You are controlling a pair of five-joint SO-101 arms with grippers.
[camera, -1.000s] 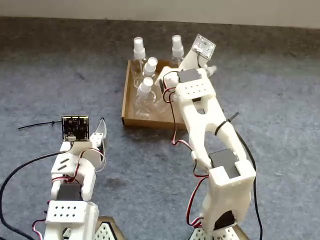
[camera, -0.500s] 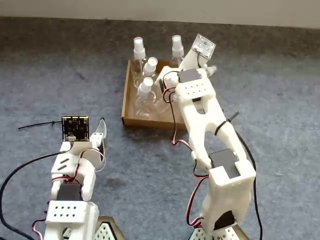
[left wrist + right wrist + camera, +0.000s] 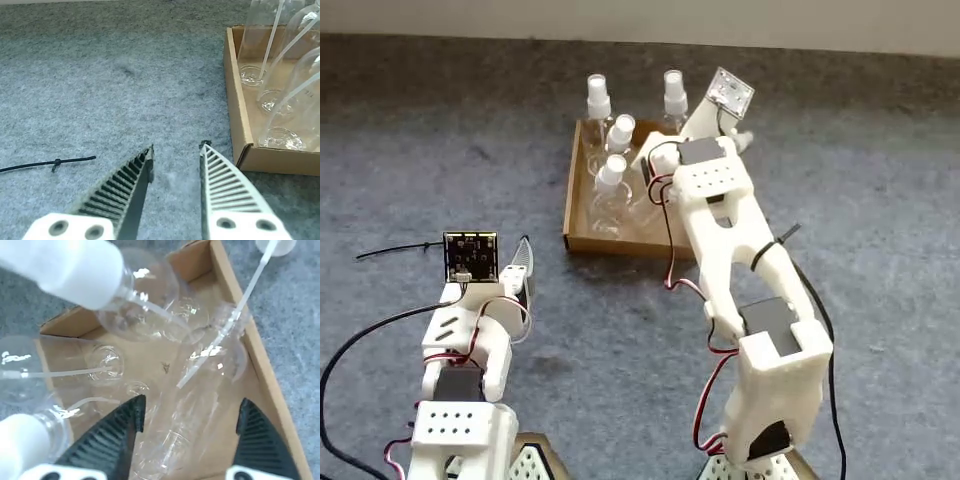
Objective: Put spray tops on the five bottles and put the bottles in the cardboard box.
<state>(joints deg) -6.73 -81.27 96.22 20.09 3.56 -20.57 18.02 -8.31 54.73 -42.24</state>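
Observation:
The cardboard box [image 3: 572,190] lies on the grey carpet and holds several clear bottles with white spray tops, such as one bottle [image 3: 611,172] near the front and another [image 3: 597,97] at the back. My right gripper [image 3: 192,402] hangs open over the box. Below and between its fingers lies a tilted bottle [image 3: 215,365], leaning toward the box wall [image 3: 252,342]; its spray top [image 3: 272,245] reaches past that wall. My left gripper [image 3: 176,147] is open and empty over the carpet, to the left of the box [image 3: 235,100].
A black cable tie [image 3: 50,163] lies on the carpet to the left of my left gripper. Bare carpet surrounds the box. The right arm [image 3: 730,240] stretches over the box's near right corner.
The right arm's wrist has stayed still over the box. The left arm and the bottles have not moved.

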